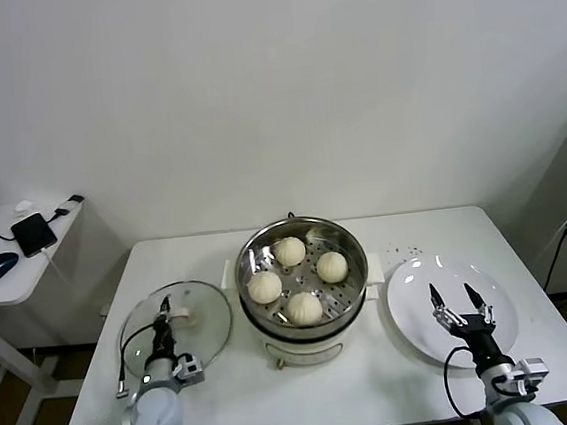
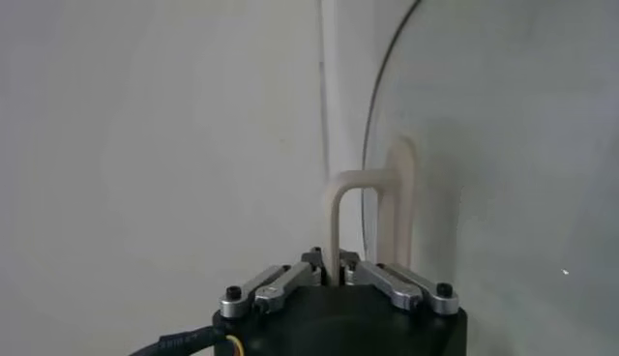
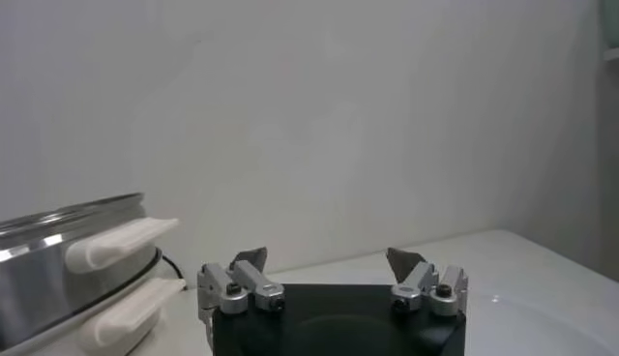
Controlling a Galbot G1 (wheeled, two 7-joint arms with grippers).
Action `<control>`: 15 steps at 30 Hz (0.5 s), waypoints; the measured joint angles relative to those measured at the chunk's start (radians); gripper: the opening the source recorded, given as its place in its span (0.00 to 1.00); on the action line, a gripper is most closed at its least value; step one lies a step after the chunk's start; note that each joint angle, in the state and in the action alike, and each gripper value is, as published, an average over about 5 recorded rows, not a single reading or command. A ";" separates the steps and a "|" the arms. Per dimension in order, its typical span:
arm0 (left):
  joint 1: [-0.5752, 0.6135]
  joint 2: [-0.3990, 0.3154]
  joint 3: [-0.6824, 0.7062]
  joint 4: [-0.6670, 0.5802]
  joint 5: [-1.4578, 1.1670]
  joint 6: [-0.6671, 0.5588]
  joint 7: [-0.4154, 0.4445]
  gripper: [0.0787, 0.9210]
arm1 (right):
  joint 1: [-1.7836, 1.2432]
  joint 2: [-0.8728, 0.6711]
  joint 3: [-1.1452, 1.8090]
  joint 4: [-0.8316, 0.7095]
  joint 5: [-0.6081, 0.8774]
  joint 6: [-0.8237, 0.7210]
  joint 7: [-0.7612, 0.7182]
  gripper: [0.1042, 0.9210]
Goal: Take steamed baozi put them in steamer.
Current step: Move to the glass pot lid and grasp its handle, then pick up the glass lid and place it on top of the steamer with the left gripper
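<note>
Several cream-white steamed baozi lie on the perforated tray inside the shiny steamer at the table's middle. To its left the round glass lid lies flat on the table. My left gripper stands over it, shut on the lid's cream handle. In the left wrist view the thin handle loop runs down between the shut jaws of the left gripper. My right gripper hovers open over the white plate, with nothing between its fingers.
The steamer's cream side handles show beside the right gripper. The plate holds nothing. A side table with a phone and a mouse stands at the far left. A wall rises behind the table.
</note>
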 measured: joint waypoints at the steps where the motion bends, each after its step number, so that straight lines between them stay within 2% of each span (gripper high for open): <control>1: 0.007 0.004 0.004 -0.012 -0.001 0.011 0.010 0.10 | 0.000 -0.002 -0.001 -0.001 -0.001 0.000 0.000 0.88; 8: 0.061 0.011 0.022 -0.137 0.023 0.133 0.096 0.10 | -0.004 -0.015 -0.002 0.006 -0.004 -0.004 -0.001 0.88; 15: 0.080 -0.031 0.006 -0.282 0.089 0.242 0.197 0.10 | -0.011 -0.032 0.003 0.021 -0.002 -0.006 -0.001 0.88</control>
